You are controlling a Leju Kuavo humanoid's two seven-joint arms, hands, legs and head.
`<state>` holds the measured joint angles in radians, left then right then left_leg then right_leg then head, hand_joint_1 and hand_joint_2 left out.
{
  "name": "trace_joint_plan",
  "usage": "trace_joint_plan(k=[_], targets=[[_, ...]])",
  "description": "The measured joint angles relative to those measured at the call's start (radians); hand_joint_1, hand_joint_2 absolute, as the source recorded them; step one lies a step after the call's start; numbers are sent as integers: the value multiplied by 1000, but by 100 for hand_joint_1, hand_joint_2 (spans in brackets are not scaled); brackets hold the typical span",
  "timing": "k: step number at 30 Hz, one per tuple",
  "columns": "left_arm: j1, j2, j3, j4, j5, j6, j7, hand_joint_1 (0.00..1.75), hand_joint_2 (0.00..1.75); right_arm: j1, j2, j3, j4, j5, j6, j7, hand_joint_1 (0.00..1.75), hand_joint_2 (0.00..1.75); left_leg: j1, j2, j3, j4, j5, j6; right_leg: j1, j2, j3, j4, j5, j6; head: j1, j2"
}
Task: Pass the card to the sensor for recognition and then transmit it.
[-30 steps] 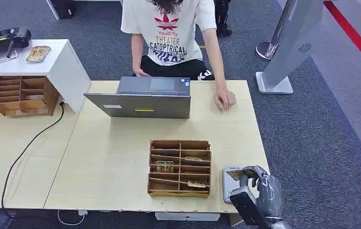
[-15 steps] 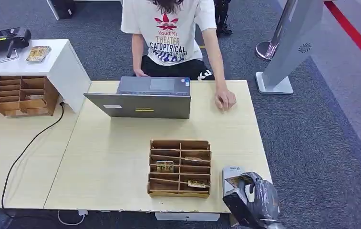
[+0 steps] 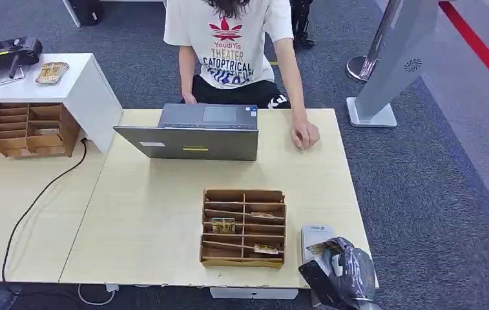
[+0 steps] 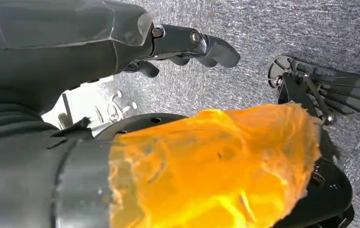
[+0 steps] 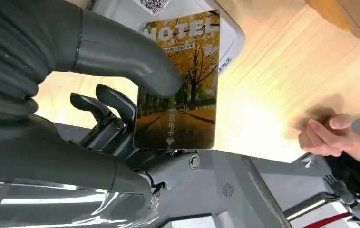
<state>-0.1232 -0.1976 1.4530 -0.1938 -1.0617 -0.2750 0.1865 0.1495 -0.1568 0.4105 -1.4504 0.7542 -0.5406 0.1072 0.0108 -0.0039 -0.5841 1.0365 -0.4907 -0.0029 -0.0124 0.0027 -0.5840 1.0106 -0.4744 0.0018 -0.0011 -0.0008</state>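
The right robot hand pinches the glossy autumn-photo hotel card over the grey-white sensor pad; the scanning step seems underway, handing over next.

Head view: high, facing forward and down over the table. Right wrist view: close behind the right hand, sharing the near-right table corner and sensor. Left wrist view: close, facing down at carpet
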Motion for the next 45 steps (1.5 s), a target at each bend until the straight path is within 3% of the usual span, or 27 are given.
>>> trace_joint_plan(k=[35,45], targets=[[0,0,-24,0,-23,-3,2,0,0,-32,0,8,77,73,6,54,175,175,0,0,1,0,0,0,0,0,1,0,0,0,0,0],[0,0,-32,0,-34,-7,3,0,0,-78,5,16,126,71,29,41,175,175,0,0,1,0,0,0,0,0,2,0,0,0,0,0]])
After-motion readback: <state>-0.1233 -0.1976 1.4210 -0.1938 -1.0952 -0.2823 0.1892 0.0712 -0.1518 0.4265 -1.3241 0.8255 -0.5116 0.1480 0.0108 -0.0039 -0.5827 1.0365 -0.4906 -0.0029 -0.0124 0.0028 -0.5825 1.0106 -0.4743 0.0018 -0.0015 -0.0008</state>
